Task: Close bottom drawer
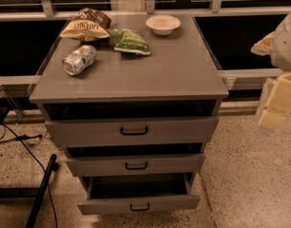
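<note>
The bottom drawer is the lowest of three in the grey cabinet. It stands pulled out toward me, with its dark inside showing above its flat grey front and small black bar handle. My gripper is pale yellow, at the right edge of the view. It hangs to the right of the cabinet above the height of the top drawer, well apart from the bottom drawer and touching nothing.
The middle drawer and the top drawer stick out slightly. On the cabinet top lie a can, a chip bag, a green bag and a white bowl. A black pole and cables lie on the floor at left.
</note>
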Available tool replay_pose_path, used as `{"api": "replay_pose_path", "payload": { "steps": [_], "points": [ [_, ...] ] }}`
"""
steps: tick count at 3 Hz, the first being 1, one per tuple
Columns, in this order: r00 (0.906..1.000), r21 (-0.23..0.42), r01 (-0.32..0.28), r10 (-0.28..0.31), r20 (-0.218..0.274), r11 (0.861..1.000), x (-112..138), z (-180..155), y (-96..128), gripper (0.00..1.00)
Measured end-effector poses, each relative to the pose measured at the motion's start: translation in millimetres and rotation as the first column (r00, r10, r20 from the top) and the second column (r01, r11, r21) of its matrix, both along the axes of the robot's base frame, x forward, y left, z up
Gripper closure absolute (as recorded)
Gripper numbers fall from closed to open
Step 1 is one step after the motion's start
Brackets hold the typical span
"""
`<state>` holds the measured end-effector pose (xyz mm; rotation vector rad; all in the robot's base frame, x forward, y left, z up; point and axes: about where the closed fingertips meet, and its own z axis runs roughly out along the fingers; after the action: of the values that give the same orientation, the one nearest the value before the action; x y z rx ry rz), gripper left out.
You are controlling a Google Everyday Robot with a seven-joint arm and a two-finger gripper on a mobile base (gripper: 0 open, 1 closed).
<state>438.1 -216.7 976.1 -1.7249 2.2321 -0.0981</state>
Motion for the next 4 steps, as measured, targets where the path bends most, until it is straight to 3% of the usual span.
{"api": "replay_pose_path", "payload": {
  "steps": [1,2,3,4],
  "points": [
    [1.0,0.0,0.0,0.0,0.0,1.0,0,0,0,0.0],
    [1.0,0.0,0.003,-0.003,0.006,1.0,0,1,0,0.17],
    [0.9975,0.04,0.061,-0.059,-0.037,0.997,-10,-34,5,0.48],
    [0.9881,0.083,0.133,-0.125,-0.089,0.988,-23,-77,10,0.71]
  ]
}}
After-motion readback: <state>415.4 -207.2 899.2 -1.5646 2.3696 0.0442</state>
